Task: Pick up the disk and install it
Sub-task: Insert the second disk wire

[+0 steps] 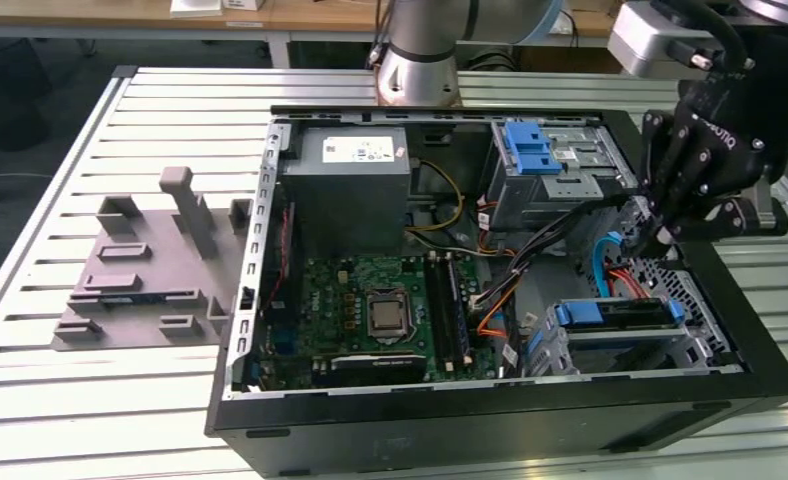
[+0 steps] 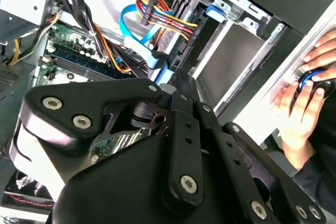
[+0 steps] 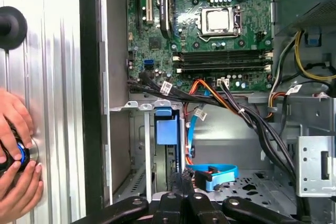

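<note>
- While the open computer case [image 1: 501, 420] lies on the slatted table [image 1: 47, 390], its motherboard [image 1: 367, 310] faces up.
- Over the case's corner at the exterior view's right hangs the gripper [image 1: 658, 238], fingers drawn together, holding nothing.
- Just below it the disk [image 1: 617, 315] sits in the drive cage, blue end showing.
- A person's hand [image 3: 16, 129] rests on the table beside the case.

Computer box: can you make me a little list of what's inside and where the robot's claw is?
case: open, lying on its side
disk: in the bay by the exterior view's right wall
gripper: shut, empty, hovering above that bay
motherboard: bare on the case floor
person's hand: outside the case, on a blue-and-black object
</note>
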You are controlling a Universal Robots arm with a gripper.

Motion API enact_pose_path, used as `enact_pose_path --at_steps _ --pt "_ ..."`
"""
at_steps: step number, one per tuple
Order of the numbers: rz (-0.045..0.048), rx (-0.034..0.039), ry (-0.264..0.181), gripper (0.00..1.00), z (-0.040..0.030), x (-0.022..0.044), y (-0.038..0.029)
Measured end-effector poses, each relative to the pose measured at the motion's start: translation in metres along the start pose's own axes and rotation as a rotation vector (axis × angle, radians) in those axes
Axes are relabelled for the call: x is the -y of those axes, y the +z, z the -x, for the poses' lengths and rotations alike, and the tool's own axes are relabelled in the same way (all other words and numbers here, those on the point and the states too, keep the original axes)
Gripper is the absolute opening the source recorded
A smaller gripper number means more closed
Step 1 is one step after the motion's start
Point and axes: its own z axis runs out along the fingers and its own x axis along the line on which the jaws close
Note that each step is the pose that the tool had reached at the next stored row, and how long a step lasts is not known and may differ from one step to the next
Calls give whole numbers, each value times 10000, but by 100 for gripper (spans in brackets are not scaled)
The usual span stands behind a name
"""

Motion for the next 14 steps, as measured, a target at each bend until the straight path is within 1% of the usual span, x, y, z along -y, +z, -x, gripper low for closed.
enact_pose_path --at_steps 2,5,7,9,11,14 --pt "-1 1 -1 11 35 -4 -4" --pt "-1 -5 -2 11 124 -9 -12" --pt "-1 -18 -3 11 142 -9 -12" --pt "-3 -43 -2 11 146 -10 -8" --pt "-7 -134 -3 11 147 -10 -1" --pt "-29 -232 0 11 166 -12 18"
